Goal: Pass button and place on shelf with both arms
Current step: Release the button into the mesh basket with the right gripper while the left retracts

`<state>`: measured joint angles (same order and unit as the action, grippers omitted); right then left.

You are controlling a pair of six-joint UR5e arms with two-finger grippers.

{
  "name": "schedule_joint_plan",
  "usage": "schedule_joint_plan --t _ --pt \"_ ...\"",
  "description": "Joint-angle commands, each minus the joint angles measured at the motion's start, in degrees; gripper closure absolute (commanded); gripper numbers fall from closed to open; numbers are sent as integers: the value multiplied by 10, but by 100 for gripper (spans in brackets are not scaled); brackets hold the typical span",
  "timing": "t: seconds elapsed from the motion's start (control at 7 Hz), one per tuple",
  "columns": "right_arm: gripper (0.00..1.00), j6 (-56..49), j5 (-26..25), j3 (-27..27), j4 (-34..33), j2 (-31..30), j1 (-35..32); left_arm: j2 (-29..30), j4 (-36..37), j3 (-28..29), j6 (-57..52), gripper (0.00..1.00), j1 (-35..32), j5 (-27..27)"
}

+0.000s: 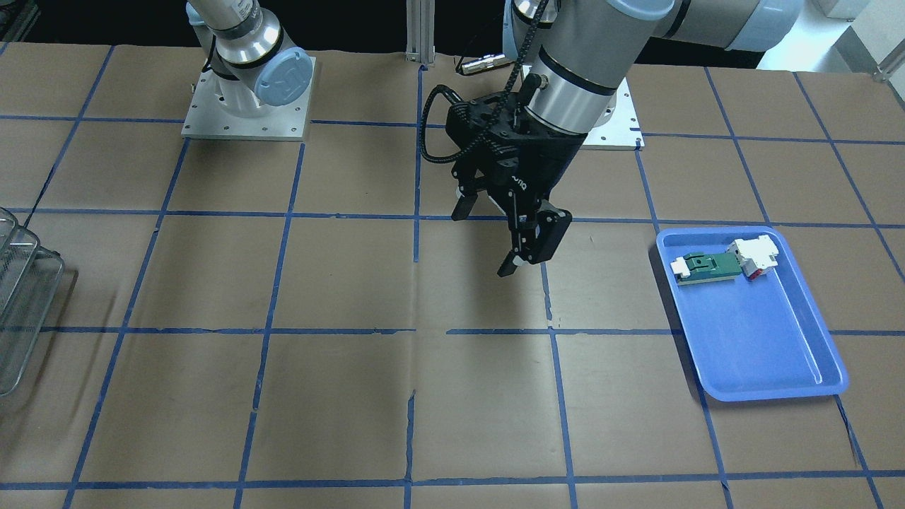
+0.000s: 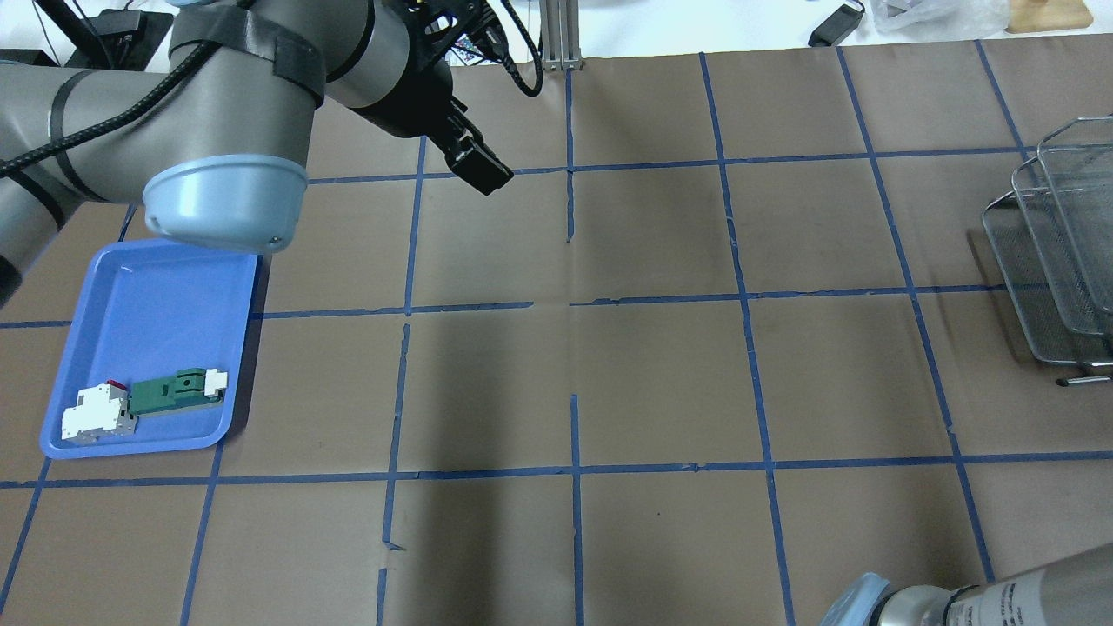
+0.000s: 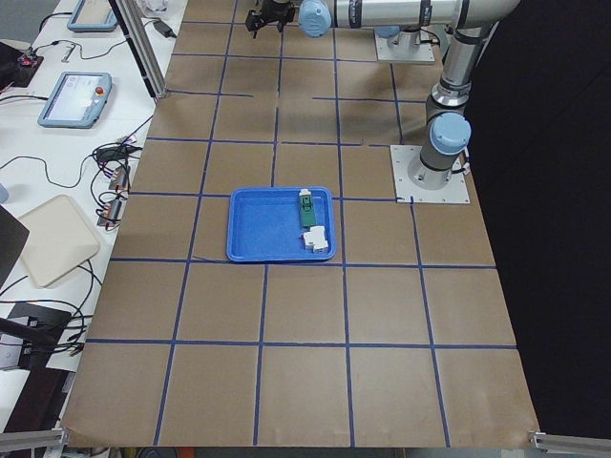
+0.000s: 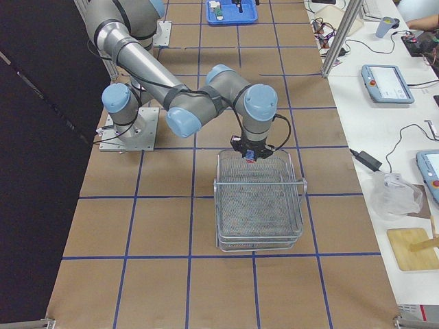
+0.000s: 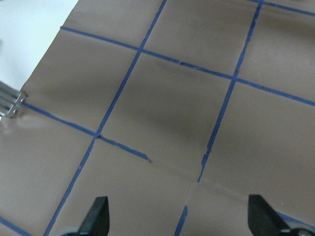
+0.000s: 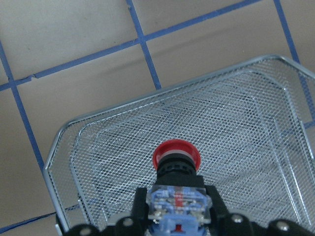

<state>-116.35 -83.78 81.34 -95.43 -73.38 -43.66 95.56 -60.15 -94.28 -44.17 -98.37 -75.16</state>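
My right gripper (image 6: 179, 209) is shut on the button (image 6: 176, 158), gripping the clear block at its base, red cap pointing down. It holds the button above the wire-mesh shelf (image 6: 231, 113). The right side view shows that gripper (image 4: 250, 152) over the shelf (image 4: 259, 205). The shelf also shows at the edge of the front view (image 1: 21, 297) and of the overhead view (image 2: 1061, 243). My left gripper (image 1: 482, 242) is open and empty, hanging above the middle of the table; its fingers (image 5: 98, 214) are spread wide over bare paper.
A blue tray (image 1: 756, 353) lies on the left arm's side, with a green-and-white flat part (image 1: 707, 267) and a white block with red (image 1: 755, 254) in it. Brown paper with blue tape lines covers the table. Both arm bases stand at the robot's edge.
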Motion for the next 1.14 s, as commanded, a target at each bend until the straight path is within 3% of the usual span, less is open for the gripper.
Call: schedule_joint_plan --t 0.0,0.14,0.29,0.43,0.71,0.86,1.0 --pt "61 2 2 1 -7 13 6 -16 1 -6 161 0 8 -57" --pt "43 2 3 1 -6 14 6 -19 -17 3 180 0 9 -67" --pt "35 3 3 1 -9 26 6 -20 -43 15 182 0 9 -68" --pt "34 3 3 0 -16 33 6 -21 -90 38 189 0 10 -81" --pt "11 23 4 0 -13 25 3 -18 -207 93 220 0 14 -110" --pt "3 29 3 0 -10 18 2 -22 -224 92 223 0 25 -125" --pt "2 33 3 0 -9 11 2 -28 -253 89 252 0 40 -134"
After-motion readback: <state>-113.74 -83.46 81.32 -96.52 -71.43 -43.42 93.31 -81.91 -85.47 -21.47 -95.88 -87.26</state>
